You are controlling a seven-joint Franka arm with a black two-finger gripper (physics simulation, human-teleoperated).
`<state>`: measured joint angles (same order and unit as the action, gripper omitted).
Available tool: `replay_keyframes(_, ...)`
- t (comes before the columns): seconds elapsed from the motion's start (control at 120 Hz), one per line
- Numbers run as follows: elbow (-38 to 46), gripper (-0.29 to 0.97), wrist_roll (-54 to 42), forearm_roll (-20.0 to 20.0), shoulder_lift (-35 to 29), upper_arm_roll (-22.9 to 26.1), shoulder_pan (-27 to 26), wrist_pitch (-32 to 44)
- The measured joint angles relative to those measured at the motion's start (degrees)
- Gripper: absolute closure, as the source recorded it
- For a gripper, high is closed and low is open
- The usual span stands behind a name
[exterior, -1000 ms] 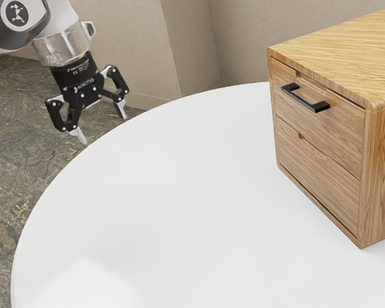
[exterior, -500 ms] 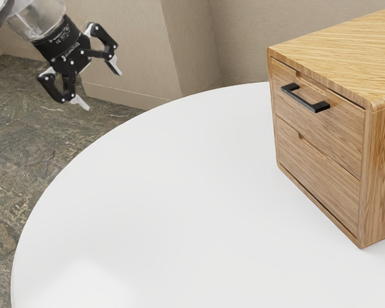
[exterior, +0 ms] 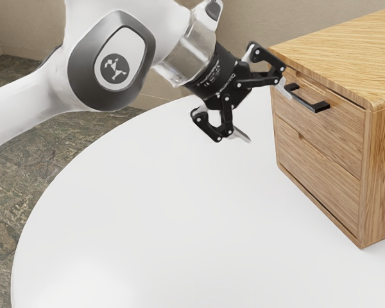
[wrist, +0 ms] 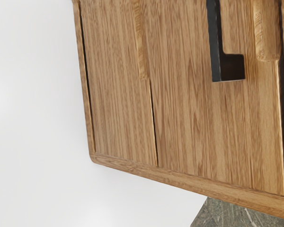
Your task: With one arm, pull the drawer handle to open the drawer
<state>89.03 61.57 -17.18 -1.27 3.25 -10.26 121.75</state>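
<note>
A wooden cabinet (exterior: 346, 58) with two drawers stands on the white round table (exterior: 167, 212) at the exterior view's right. The top drawer (exterior: 333, 128) carries a black bar handle (exterior: 306, 97) and its front lies flush with the cabinet. My gripper (exterior: 263, 113) is open and points at the cabinet front, just left of the handle. Its upper fingertip (exterior: 283, 90) is close to the handle's near end, and I cannot tell if they touch. The lower fingertip (exterior: 240, 136) hangs over the table. The wrist view faces the cabinet front (wrist: 189, 118), with the handle (wrist: 217, 42) off to the upper right and cut by the top edge.
The lower drawer (exterior: 317, 176) has no handle that I can see. White tabletop spreads wide in front of the cabinet. Stone floor (exterior: 25, 154) and beige walls lie beyond the table's edge. The arm's large white link (exterior: 109, 64) spans the upper left.
The arm has swung from over the floor at the exterior view's left across to the cabinet. The hand has turned to face the drawer front, and the gripper has stayed open.
</note>
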Motion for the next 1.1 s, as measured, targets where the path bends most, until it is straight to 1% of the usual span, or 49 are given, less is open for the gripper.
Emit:
replay_keyframes(0.192,-0.06,0.00,0.99,2.35,1.79,-0.03,2.47,3.53)
replay_keyframes(0.3,-0.06,0.00,1.47,2.95,2.51,-0.13,3.66,4.45)
replay_keyframes(0.367,-0.91,0.00,1.69,3.13,4.13,-0.17,4.04,4.84)
replay_keyframes(0.425,-2.20,0.00,1.84,3.25,6.06,-0.18,3.51,5.05)
replay_keyframes(0.558,-7.99,0.00,2.09,4.46,9.59,0.01,0.29,4.03)
replay_keyframes(0.617,-9.05,0.00,2.20,4.98,10.33,0.12,-0.19,3.37)
replay_keyframes(0.725,-12.86,0.00,2.47,5.76,14.11,0.16,-0.87,2.03)
replay_keyframes(0.908,-15.58,0.00,2.93,6.42,17.05,-0.06,-0.87,0.71)
replay_keyframes(1.1,-16.55,0.00,3.24,6.70,17.77,-0.96,-0.05,0.14)
